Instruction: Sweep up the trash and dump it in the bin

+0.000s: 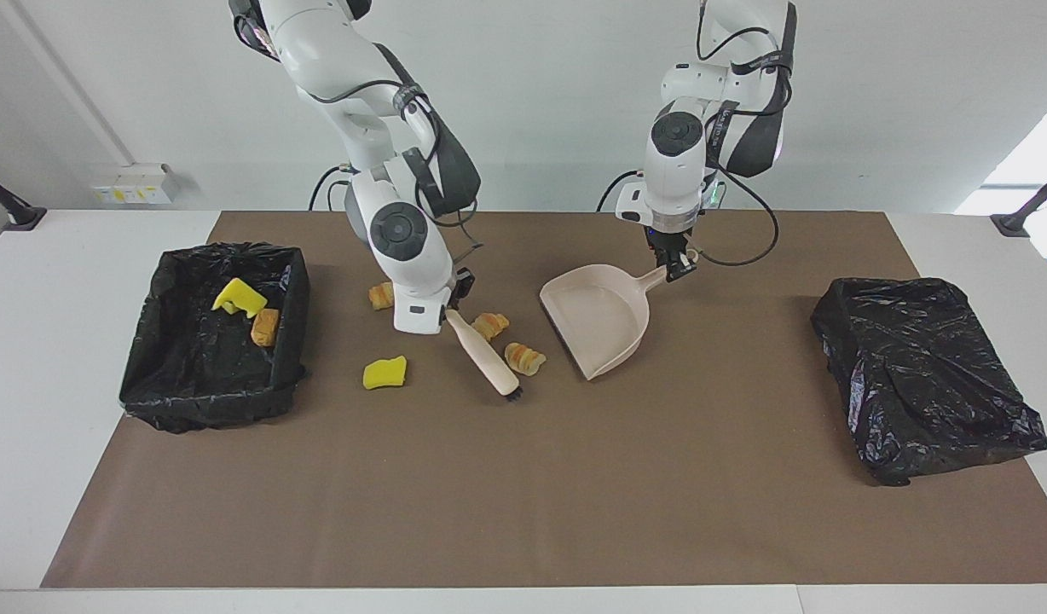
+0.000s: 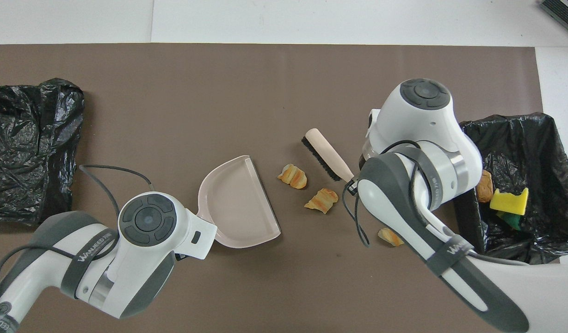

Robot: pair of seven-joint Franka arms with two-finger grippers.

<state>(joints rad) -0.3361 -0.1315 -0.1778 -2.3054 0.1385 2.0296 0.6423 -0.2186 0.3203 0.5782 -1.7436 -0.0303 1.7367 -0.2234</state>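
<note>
facing view: right claw (image 1: 453, 309) pinching brush (image 1: 486, 356) beside two scraps (image 1: 524, 358); left claw (image 1: 679, 267) pinching dustpan (image 1: 598, 317) handle.

Facing view: taken high across the table (image 1: 97, 281), toward the robots. Overhead view: taken steeply downward above the robots (half-turned). Shared: brown mat (image 1: 532, 495), both bins.
</note>
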